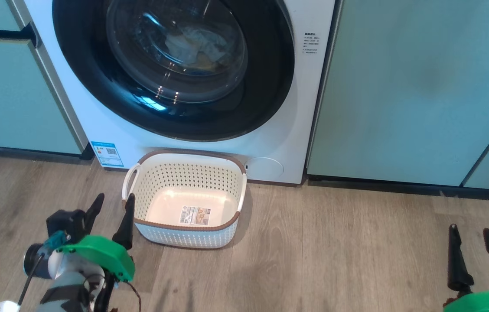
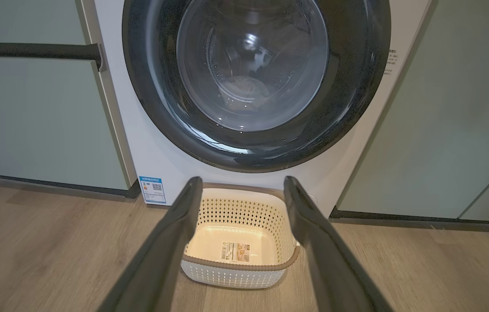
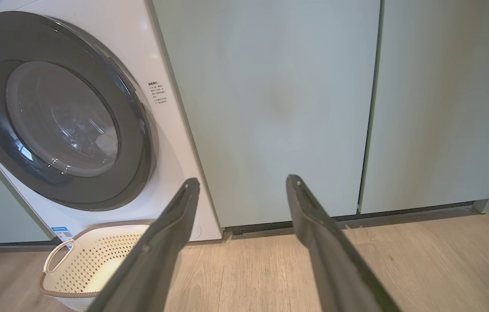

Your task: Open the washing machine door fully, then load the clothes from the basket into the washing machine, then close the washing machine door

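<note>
The white washing machine [image 1: 270, 130] stands against the wall with its black-rimmed washing machine door [image 1: 175, 65] shut flat on its front. Pale clothes [image 1: 197, 45] show behind the glass, inside the drum. On the floor right before the machine sits the cream basket [image 1: 188, 173], with only a label on its bottom. My left gripper [image 1: 112, 200] hovers open just left of the basket, nothing between its fingers. My right gripper [image 1: 470, 232] is open at the lower right, far from the basket. The left wrist view looks over the basket [image 2: 266, 216] at the door [image 2: 253, 86].
Pale teal cabinets [image 1: 409, 86] flank the machine on both sides, with a dark handle bar [image 1: 1, 34] on the left one. Wood floor [image 1: 335, 251] spreads in front. A blue sticker [image 1: 106, 154] sits low on the machine's front.
</note>
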